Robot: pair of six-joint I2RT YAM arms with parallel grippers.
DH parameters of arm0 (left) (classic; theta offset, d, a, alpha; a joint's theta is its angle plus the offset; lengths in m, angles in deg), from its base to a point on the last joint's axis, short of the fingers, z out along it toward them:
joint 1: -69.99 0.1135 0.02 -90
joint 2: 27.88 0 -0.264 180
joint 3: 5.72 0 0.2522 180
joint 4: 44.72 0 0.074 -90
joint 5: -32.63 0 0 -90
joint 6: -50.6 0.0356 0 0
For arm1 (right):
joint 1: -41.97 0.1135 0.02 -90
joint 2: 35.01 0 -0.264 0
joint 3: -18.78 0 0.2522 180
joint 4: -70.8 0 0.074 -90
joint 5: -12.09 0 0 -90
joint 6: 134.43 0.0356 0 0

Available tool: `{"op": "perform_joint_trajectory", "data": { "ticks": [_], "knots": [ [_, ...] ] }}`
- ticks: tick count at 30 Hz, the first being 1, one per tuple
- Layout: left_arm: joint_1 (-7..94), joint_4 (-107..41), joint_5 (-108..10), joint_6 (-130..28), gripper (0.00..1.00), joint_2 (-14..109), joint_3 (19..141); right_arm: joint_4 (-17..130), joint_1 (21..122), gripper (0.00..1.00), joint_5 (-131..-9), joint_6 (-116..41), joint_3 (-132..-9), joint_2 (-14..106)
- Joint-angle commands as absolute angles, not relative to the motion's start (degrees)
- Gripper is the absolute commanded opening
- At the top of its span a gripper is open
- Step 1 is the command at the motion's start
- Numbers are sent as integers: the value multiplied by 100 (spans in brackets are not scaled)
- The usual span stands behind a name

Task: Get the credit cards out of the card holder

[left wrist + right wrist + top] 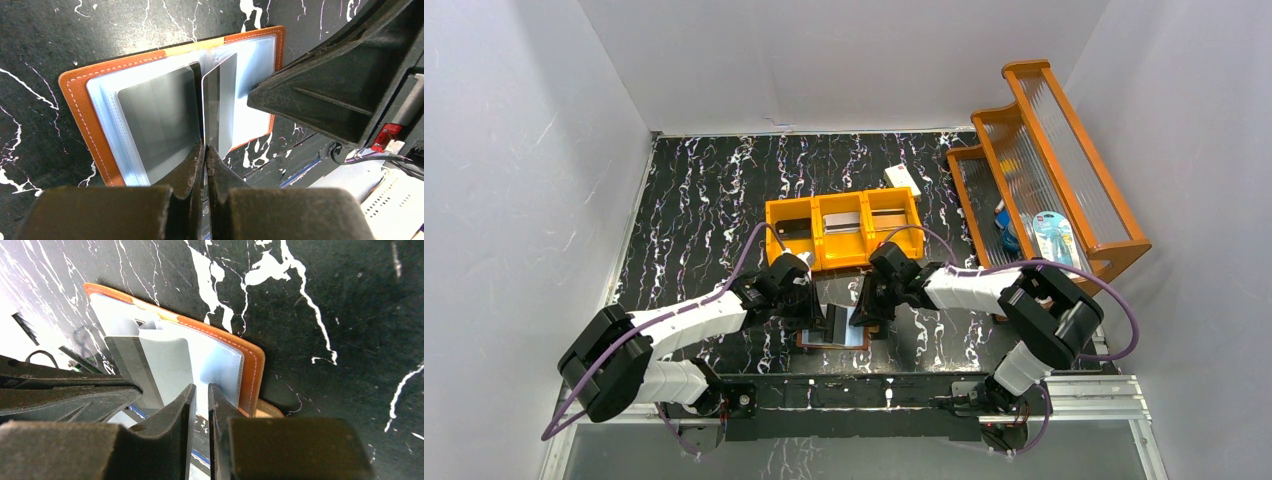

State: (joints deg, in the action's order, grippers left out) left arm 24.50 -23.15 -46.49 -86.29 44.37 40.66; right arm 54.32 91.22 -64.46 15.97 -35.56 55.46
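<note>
At the left of the left wrist view, the card holder [75, 97] lies spread open on the black marbled table [40, 40]. In the top view it sits in the lower middle, just in front of the arm bases. A grey card [157, 122] lies flat in its left-hand sleeve. Just right of that, in the middle of the frame, a second card [220, 105] stands on edge near the spine. The left gripper [204, 150] is clamped tight on its near edge, fingers together with only the card between them. Further right, the right gripper [201, 392] bears on the holder's right-hand page. Its jaws stand with a slim gap, and I can't tell from here whether they pinch the clear sleeve or only press it down.

To my eye, the step in hand is drawing that upright card clear of its pocket. It would go best pulled straight along the card's own plane, away from the pocket mouth, and slowly. A thin card can slip out of so narrow a pinch, or bow if it is twisted. The right arm needs to hold the holder down firmly, so the leather neither lifts nor drags along with the card. Once the card's far edge is free of the sleeve, it can be lifted away.
</note>
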Motion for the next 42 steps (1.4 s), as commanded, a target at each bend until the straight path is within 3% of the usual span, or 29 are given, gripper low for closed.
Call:
{"op": "perform_joint_trajectory", "data": {
  "ticks": [1, 6, 16, 22, 30, 39, 42],
  "knots": [
    [2482, -2245, -4632, -8548, 0, 4419, 4179, 4578, 9133, 25, -6758, 1145, -3901, 5378],
    [2483, -2292, -4550, -8552, 0, 4445, 4206, 4924, 9136, 29, -6385, 1134, -4084, 5133],
    [2484, -2385, -4489, -8602, 0, 4472, 4219, 5652, 9157, 31, -5993, 1332, -3836, 5979],
    [2482, -2708, -4247, -8710, 14, 4490, 4125, 5428, 9158, 30, -6252, 1423, -3503, 6135],
    [2506, -3293, -3979, -8940, 19, 4798, 4015, 5597, 9158, 27, -6297, 1535, -3149, 6102],
    [2577, -3208, -4088, -8954, 13, 4883, 4134, 5526, 9153, 27, -6346, 1530, -3148, 6068],
    [2578, -2990, -4249, -8853, 5, 4749, 4123, 5510, 9153, 27, -6384, 1517, -3166, 6090]
  ]
}}
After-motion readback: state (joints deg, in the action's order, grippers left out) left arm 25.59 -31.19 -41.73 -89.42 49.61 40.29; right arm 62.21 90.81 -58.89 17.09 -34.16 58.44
